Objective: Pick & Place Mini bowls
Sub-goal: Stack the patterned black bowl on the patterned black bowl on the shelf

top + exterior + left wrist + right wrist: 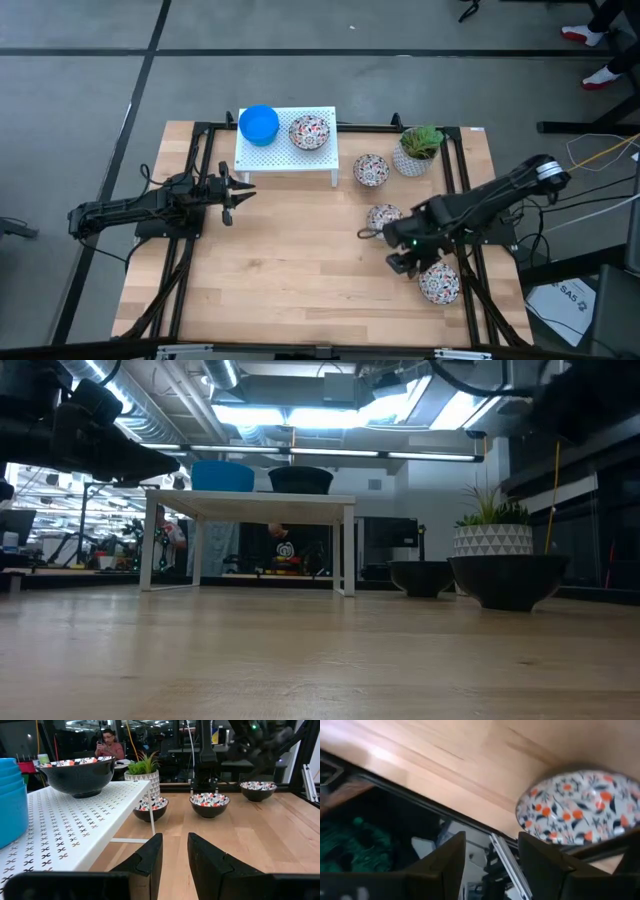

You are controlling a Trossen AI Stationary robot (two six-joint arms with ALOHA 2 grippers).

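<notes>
We count 4 floral mini bowls: 1 on the white shelf (pixel 286 160) beside the blue stack (pixel 259 124), 1 at 3 o'clock of the shelf (pixel 371 169), 1 mid-right (pixel 383 216), and 1 at the surface's right edge (pixel 439 284). The right gripper (pixel 404 262) hovers just at 10 o'clock of that edge bowl, fingers apart and empty. We judge it is reaching for a pick; next it must centre over the rim and descend. The left gripper (pixel 229 203) waits at 7 o'clock of the shelf, fingers slightly apart, empty.
</notes>
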